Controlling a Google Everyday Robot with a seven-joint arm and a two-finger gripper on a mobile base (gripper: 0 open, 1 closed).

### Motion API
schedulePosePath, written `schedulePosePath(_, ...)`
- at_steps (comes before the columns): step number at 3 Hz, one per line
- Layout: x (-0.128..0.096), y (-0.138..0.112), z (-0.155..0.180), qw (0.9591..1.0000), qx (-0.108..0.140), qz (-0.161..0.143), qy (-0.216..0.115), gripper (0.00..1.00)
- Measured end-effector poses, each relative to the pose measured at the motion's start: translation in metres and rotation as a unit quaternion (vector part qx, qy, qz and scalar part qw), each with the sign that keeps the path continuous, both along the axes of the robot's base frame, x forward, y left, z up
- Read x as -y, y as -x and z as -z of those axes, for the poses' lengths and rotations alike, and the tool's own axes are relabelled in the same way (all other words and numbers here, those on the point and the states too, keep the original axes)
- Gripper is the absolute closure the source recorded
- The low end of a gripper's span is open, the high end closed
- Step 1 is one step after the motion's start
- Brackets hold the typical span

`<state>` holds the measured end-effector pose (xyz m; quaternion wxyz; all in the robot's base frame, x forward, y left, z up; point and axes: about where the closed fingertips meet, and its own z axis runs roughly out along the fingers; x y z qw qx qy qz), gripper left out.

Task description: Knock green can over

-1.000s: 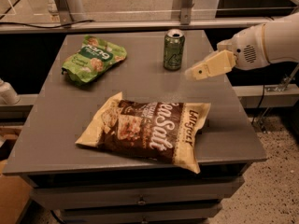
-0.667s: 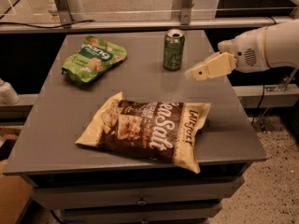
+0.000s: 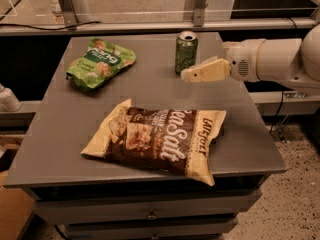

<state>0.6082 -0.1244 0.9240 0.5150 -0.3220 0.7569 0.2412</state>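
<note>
The green can (image 3: pixel 186 52) stands upright near the far edge of the grey table (image 3: pixel 150 89), dark green with a silver top. My gripper (image 3: pixel 192 74) comes in from the right on a white arm. Its cream fingertips sit slightly in front of the can's lower part and overlap it in view, very close to it. I cannot tell whether they touch it.
A bright green snack bag (image 3: pixel 99 63) lies at the far left of the table. A large brown and cream chip bag (image 3: pixel 159 138) lies across the front middle. A metal rail (image 3: pixel 150 26) runs behind the table. Drawers sit below the front edge.
My gripper has moved left toward the can, closing the gap beside it. The can still stands upright.
</note>
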Motion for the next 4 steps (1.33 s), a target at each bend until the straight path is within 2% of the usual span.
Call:
schedulePosePath(1,-0.009,-0.032,-0.004,0.9988,0.037,0.029,-0.014,0.00)
schedulePosePath(2,-0.016,-0.061,-0.008,0.9969,0.063,0.045,-0.008,0.00)
schedulePosePath(3,-0.018,-0.082,-0.001,0.9960,0.071,0.055,0.005,0.00)
schedulePosePath(4,-0.020,-0.096,0.014,0.9959,0.066,0.057,0.024,0.00)
